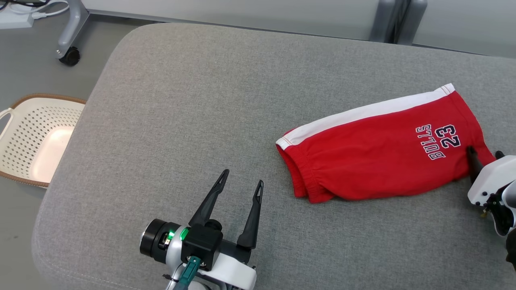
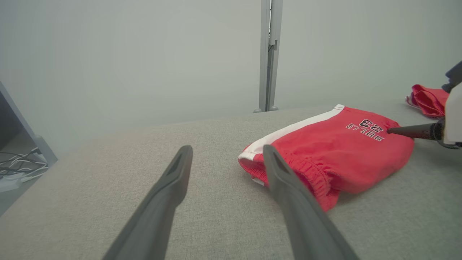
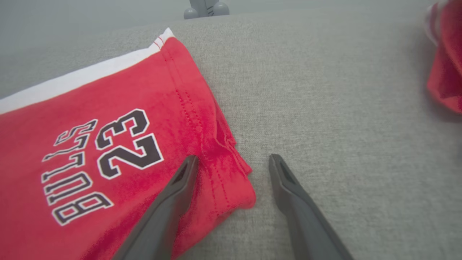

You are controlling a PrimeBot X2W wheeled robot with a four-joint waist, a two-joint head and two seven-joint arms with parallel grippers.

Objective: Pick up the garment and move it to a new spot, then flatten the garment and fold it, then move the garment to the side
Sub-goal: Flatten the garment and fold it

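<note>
Head view showed the red shorts [image 1: 379, 157] lying on the right half of the grey cushion [image 1: 201, 100]. They were doubled over leg on leg, with the white side stripe along the far edge and the elastic waistband facing the robot's left.

The left gripper [image 1: 243, 177] hung over bare cushion, well apart from the waistband, with its jaws spread wide and nothing between them. The right gripper [image 1: 484, 152] was at the hem end. In the right wrist view the right gripper [image 3: 234, 158] stood open, with one finger over the cloth just beside the printed number and the other over bare cushion, so the hem corner lay between them. Whether the fingertips touched the fabric could not be told.

With the shorts looking flattened and folded once, the step in hand seemed to be either a further fold or the shift to the side. The next move would call for the right jaws to close on every layer of that hem corner. The left gripper would probably need to take the waistband so the fold did not slide apart.

A second red cloth [image 3: 445, 65] lay off to the right, and a pale basket [image 1: 16, 133] stood beside the cushion on the left.
</note>
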